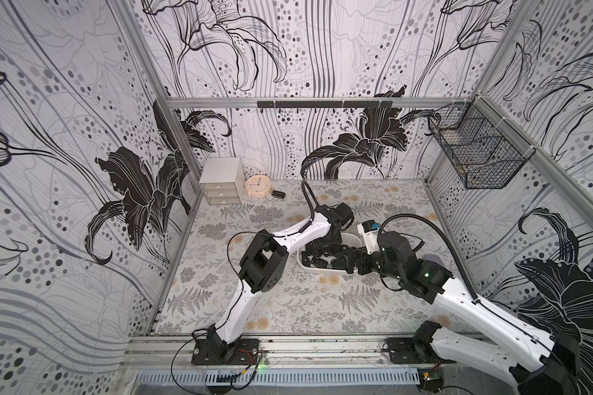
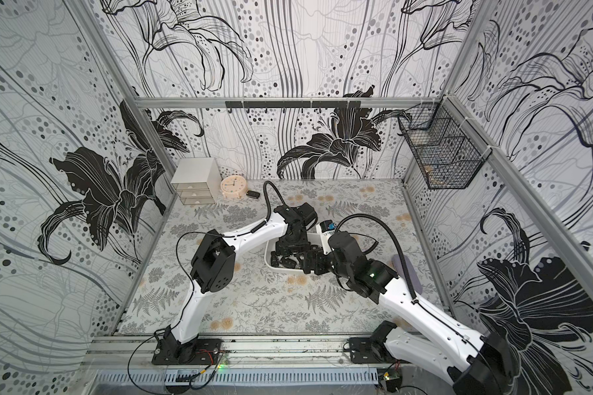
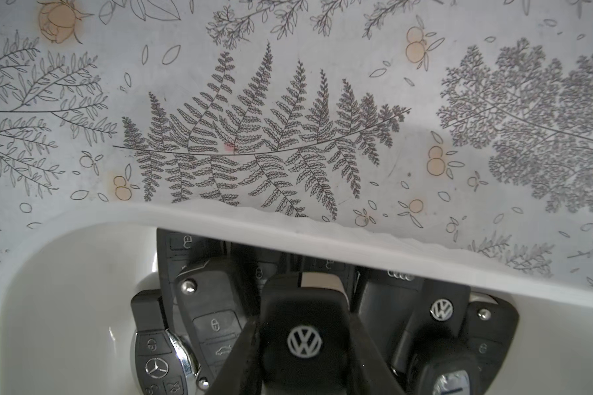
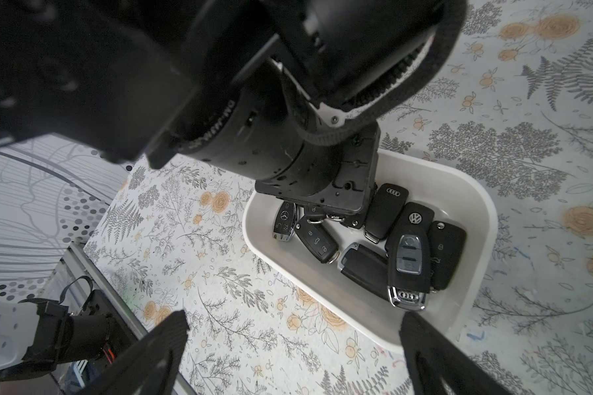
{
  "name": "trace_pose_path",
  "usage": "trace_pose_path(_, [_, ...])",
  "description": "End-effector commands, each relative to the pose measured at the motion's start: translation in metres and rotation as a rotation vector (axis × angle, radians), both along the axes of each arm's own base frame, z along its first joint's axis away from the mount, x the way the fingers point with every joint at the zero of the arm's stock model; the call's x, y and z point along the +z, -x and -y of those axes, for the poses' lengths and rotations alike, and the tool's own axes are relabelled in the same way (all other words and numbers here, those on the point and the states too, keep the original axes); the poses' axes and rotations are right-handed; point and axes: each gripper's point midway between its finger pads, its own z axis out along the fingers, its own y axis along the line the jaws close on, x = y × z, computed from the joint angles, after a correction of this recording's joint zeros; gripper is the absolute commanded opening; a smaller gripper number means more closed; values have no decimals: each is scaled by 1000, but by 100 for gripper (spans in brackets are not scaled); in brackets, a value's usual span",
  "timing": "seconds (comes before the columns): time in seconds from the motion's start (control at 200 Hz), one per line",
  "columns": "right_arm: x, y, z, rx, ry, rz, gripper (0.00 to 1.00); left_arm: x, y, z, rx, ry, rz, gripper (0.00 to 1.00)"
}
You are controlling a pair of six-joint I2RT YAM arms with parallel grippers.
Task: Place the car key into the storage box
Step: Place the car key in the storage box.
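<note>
The white storage box (image 1: pixel 322 271) sits mid-table and holds several black key fobs (image 4: pixel 408 256). My left gripper (image 3: pixel 303 330) reaches down into the box, shut on a black car key (image 3: pixel 303 345) with a VW badge. That key hangs just over the pile, and I cannot tell whether it touches the other fobs. From the right wrist view only the left gripper's body (image 4: pixel 322 191) shows, above the box's rim (image 4: pixel 486 219). My right gripper (image 4: pixel 293 323) is open and holds nothing. It hovers over the table at the box's near right side (image 1: pixel 348 261).
A white three-drawer cabinet (image 1: pixel 220 186) and a round clock (image 1: pixel 258 187) stand at the back left. Another black key fob (image 1: pixel 278 194) lies next to the clock. A black wire basket (image 1: pixel 473 154) hangs on the right wall. The two arms nearly meet over the box.
</note>
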Motion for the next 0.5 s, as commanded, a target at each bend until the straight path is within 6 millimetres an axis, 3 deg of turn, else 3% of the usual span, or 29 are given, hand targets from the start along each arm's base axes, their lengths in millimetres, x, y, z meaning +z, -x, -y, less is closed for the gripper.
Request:
trace_pose_path(0.0, [-6, 2, 6, -23, 14, -12, 100, 4, -9, 1, -25, -25, 22, 31])
trace_pose_path(0.32, [-6, 0, 5, -26, 18, -16, 100, -8, -14, -7, -16, -53, 0, 36])
trace_pose_path(0.426, [-7, 0, 4, -25, 19, -17, 100, -8, -12, -8, -21, -56, -5, 47])
trace_pose_path(0.496, [-7, -1, 3, -22, 18, -19, 100, -7, -12, -7, -24, -52, -3, 48])
